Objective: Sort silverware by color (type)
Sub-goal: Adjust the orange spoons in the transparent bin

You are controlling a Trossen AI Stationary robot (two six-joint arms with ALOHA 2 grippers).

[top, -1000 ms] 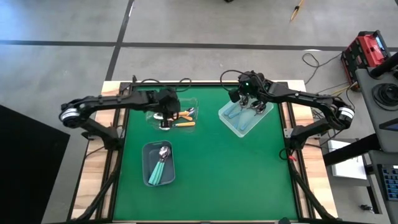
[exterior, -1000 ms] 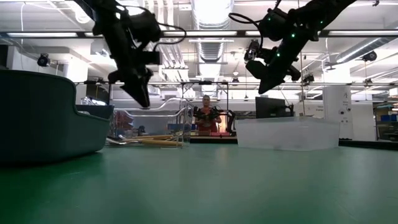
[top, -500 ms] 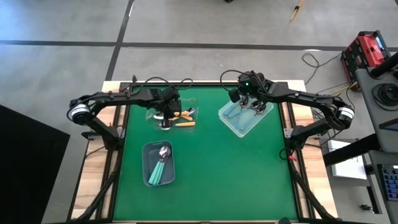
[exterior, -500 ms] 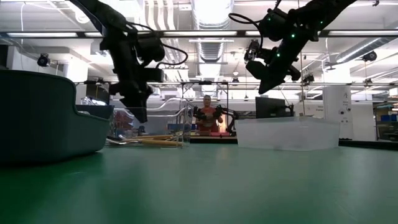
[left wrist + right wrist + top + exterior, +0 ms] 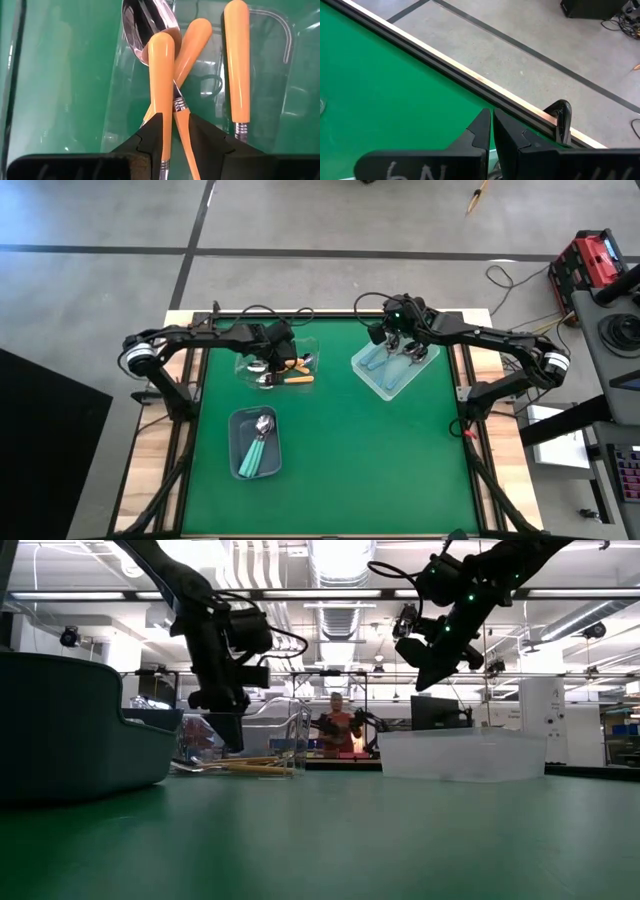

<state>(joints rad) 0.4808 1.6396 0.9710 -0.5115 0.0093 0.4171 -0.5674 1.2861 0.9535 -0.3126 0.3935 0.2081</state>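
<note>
While both arms reach over the far half of the green table [image 5: 340,450], the spoons lie sorted among three bins. Largest of these, the clear bin on the right [image 5: 394,368], holds darker blue-handled spoons [image 5: 385,358]; the right gripper [image 5: 398,340] hangs above it with its fingers pressed together and nothing between them, as the right wrist view confirms [image 5: 491,122]. A grey bin [image 5: 255,443] near the left front of the table holds teal-handled spoons [image 5: 258,450], bowls toward the far side. At the far left, a clear tray [image 5: 280,360] holds the orange-handled spoons [image 5: 296,378]. The left gripper [image 5: 278,352] is lowered over this tray. Its wrist view shows the two dark fingers [image 5: 150,137] slightly spread, with one orange handle [image 5: 161,95] passing between them; whether they grip it cannot be told. A second orange handle [image 5: 189,50] crosses it over a shiny bowl [image 5: 149,27], and a third [image 5: 236,60] lies just beside.
</note>
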